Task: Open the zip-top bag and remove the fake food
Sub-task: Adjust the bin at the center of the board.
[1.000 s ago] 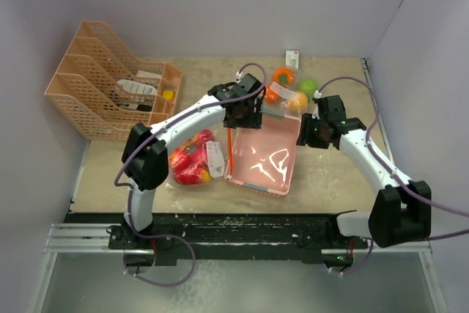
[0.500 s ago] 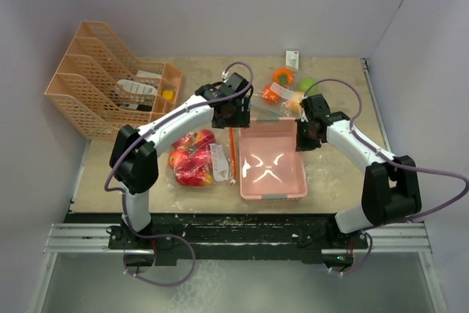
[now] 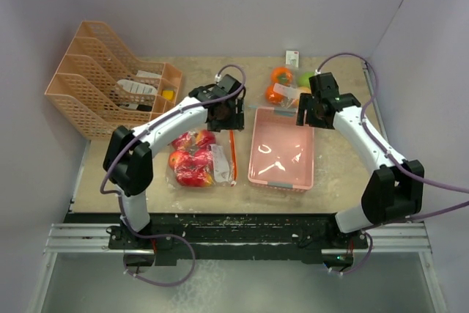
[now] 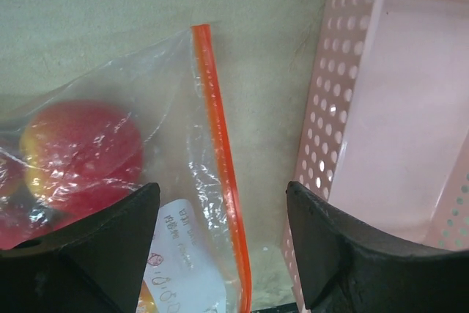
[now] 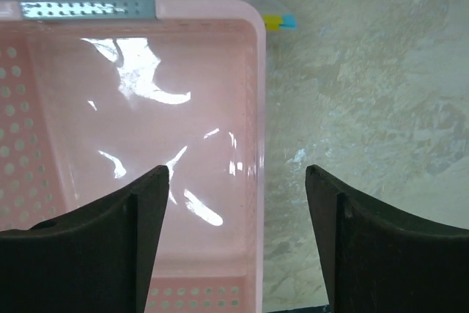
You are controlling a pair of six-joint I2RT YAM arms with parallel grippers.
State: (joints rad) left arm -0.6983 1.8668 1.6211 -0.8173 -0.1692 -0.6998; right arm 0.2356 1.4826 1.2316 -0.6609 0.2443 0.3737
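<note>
Left pincer gapes wide and empty over the zip-top bag of red apples on the table. Right pincer, likewise spread and empty, hangs over the pink basket rim. Oranges and a green apple lie beyond the basket, seemingly bagged.

Bench: mottled beige, pale scuffs.
Basket, centre of the top view: glossy pink, rows of small round holes in the walls; grey-blue strip on each end rim.
Zip-top bag, left of centre: clear film; zip strip orange-red; label white with dark print.
Red apples inside: deep red with yellow patches.
Upper right of the top view: oranges bright orange, green apple lime.
File rack, upper left: peach, open lattice.
Arms: white with black joints; cables purple.
Left gripper and right gripper: black.
Small tab: yellow and blue.
</note>
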